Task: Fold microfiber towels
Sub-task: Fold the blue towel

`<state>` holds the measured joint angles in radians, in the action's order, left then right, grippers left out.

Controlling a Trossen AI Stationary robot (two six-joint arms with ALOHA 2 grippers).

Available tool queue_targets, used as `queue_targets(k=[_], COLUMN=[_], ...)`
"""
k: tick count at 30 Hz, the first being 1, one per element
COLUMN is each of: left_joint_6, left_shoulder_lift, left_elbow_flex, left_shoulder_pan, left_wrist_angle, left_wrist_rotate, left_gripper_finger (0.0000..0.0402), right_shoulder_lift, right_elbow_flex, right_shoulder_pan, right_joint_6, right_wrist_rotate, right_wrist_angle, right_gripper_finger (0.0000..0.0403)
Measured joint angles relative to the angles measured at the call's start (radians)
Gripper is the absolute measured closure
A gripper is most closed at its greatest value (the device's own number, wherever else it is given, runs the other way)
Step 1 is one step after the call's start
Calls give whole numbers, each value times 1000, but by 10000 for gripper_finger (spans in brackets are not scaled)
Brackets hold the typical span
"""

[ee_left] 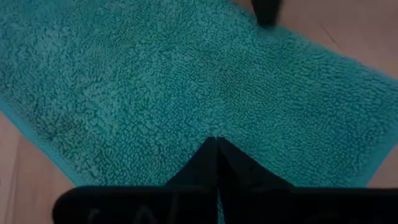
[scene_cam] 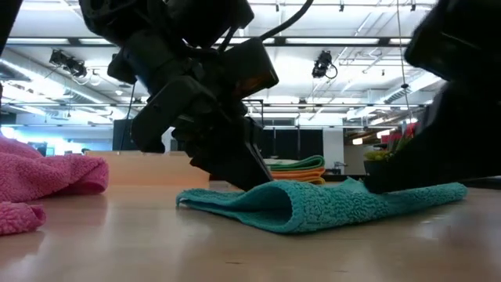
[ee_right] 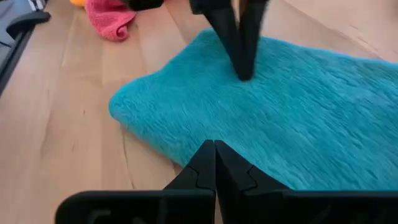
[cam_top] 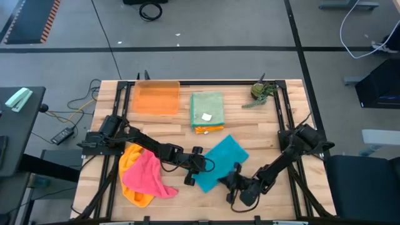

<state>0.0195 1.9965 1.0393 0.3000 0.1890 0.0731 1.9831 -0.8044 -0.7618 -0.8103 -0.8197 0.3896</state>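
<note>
High view: both closed grippers press on teal towel (cam_top: 220,162)

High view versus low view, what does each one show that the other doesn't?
Only the high view shows the yellow towel under the pink towel. Only the low view shows the room's ceiling lights and the teal towel's rounded folded edge. Both show the teal towel, the pink towel, the folded stack and both arms.

free: bare table (cam_top: 262,128) right | blocked: pink towel (cam_top: 147,175) left
</note>
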Motion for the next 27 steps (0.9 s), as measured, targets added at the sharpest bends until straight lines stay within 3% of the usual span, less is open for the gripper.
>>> queue_targets(k=[6,10,15,18,20,23,27], left_joint_6=[4,83,166,123,58,-28,-58], left_shoulder_lift=[0,0,0,-16,-44,-77,-40], left_elbow_flex=[5,5,13,48,81,104,99], left_shoulder_pan=[0,5,41,82,105,126,107], left_wrist_angle=[0,-5,2,-3,-7,-16,-93], left_wrist_rotate=[0,-8,-143,-167,-141,-16,27], left_gripper_finger=[381,389,391,375,371,378,395], right_shoulder_lift=[58,48,-13,-70,-123,-207,-310], right_elbow_flex=[-92,-94,-71,-69,-69,-69,-64], right_shoulder_pan=[41,43,11,-13,-32,-64,-89], right_joint_6=[47,3,-32,-33,-39,-39,-136], right_wrist_rotate=[109,181,238,271,297,310,197], right_wrist_angle=[-32,-81,-167,-253,-310,-395,-622], right_gripper_finger=[397,397,397,397,397,397,398])
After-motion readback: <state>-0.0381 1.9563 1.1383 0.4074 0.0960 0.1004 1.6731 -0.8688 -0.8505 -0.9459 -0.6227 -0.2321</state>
